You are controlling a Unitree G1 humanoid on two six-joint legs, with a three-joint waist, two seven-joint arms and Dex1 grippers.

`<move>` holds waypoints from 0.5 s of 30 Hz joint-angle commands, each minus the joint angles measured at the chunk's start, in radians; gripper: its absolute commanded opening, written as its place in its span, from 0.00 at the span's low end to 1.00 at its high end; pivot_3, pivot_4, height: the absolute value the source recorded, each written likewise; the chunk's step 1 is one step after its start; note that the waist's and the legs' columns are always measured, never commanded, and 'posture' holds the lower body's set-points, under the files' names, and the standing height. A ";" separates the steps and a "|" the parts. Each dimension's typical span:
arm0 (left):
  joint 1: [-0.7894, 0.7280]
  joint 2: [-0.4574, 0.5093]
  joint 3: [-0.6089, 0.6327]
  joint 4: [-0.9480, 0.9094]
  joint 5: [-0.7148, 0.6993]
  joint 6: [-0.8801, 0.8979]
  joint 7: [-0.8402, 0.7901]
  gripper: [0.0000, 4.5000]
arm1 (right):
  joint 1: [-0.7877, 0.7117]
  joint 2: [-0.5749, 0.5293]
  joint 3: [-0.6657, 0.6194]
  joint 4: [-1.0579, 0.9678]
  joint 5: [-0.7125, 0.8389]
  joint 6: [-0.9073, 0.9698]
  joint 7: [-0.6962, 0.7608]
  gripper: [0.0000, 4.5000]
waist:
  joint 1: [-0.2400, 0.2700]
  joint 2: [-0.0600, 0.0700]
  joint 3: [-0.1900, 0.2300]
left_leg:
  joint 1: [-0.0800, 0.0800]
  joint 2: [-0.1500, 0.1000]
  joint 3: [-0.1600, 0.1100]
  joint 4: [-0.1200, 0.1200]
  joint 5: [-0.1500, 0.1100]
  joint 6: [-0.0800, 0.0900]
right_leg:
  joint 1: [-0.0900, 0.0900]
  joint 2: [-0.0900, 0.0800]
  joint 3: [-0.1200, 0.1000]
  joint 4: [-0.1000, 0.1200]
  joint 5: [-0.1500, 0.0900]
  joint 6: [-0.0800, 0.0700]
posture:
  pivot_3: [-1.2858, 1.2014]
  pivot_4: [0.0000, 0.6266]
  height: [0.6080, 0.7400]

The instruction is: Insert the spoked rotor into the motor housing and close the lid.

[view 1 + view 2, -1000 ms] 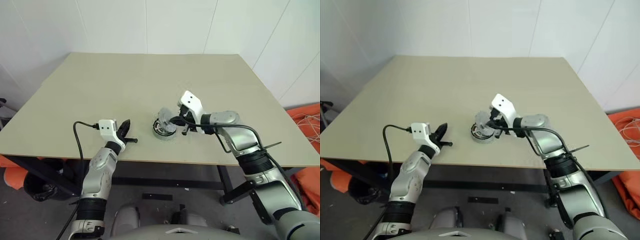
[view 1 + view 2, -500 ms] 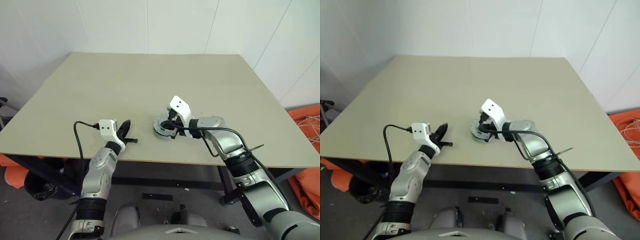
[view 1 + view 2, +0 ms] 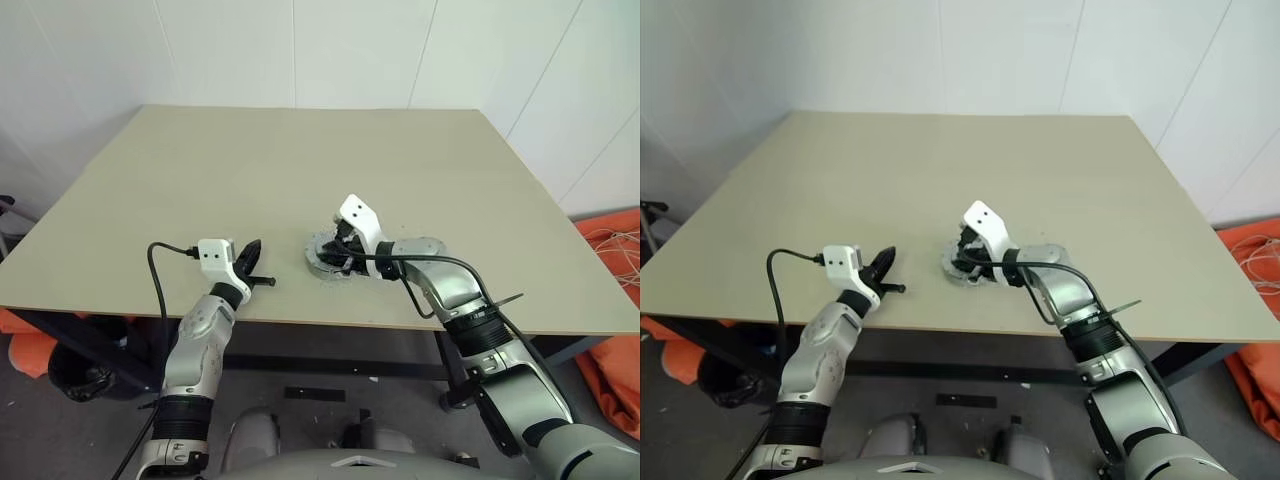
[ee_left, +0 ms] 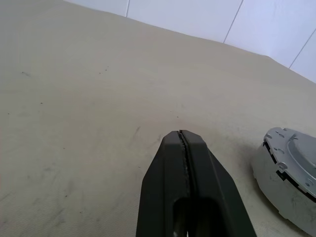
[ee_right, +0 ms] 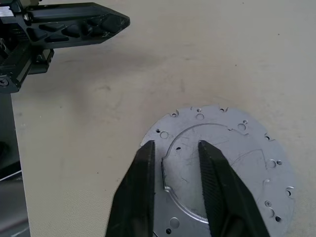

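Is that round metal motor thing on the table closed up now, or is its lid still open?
Closed. The lid lies flat on the motor housing, no windings visible. The right hand hovers over it, open.

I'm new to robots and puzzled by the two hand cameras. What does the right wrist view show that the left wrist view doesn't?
Right wrist view alone: the lid from above, closed flat, a silver disc dotted with small holes; the right gripper parted above it; the left gripper from the side.

Left wrist view alone: the motor housing edge-on, and white wall panels.

Both: the beige table and the same closed motor.
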 commanded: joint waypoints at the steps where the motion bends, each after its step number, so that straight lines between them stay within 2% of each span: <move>1: -0.014 0.004 -0.002 -0.048 -0.007 -0.009 -0.009 0.00 | -0.025 -0.006 -0.039 -0.048 0.030 -0.012 0.008 0.59 | 0.000 0.000 0.000 | 0.000 0.000 0.000 0.000 0.000 0.000 | 0.000 0.000 0.000 0.000 0.000 0.000 | 0.52 0.00 1.00; 6: -0.015 0.003 -0.004 -0.046 -0.008 -0.006 -0.012 0.00 | -0.029 -0.008 -0.041 -0.042 0.030 -0.018 0.003 0.97 | 0.000 0.000 0.000 | -0.001 0.000 0.000 -0.001 0.000 0.000 | -0.001 0.000 0.000 0.000 0.001 -0.003 | 0.52 0.00 1.00; 7: -0.014 0.003 -0.005 -0.047 -0.008 -0.006 -0.013 0.00 | -0.030 -0.006 -0.042 -0.038 0.028 -0.020 0.001 0.99 | 0.000 0.000 0.000 | -0.001 0.000 0.000 -0.001 0.000 0.000 | -0.001 0.000 0.000 -0.001 0.002 -0.003 | 0.52 0.00 1.00; 15: -0.008 0.003 -0.005 -0.054 -0.006 -0.006 -0.012 0.00 | -0.041 0.003 -0.038 0.011 0.023 -0.035 0.004 0.99 | 0.000 0.000 0.000 | -0.001 0.000 0.000 -0.001 0.000 0.000 | -0.001 0.000 0.000 -0.001 0.001 -0.002 | 0.52 0.00 1.00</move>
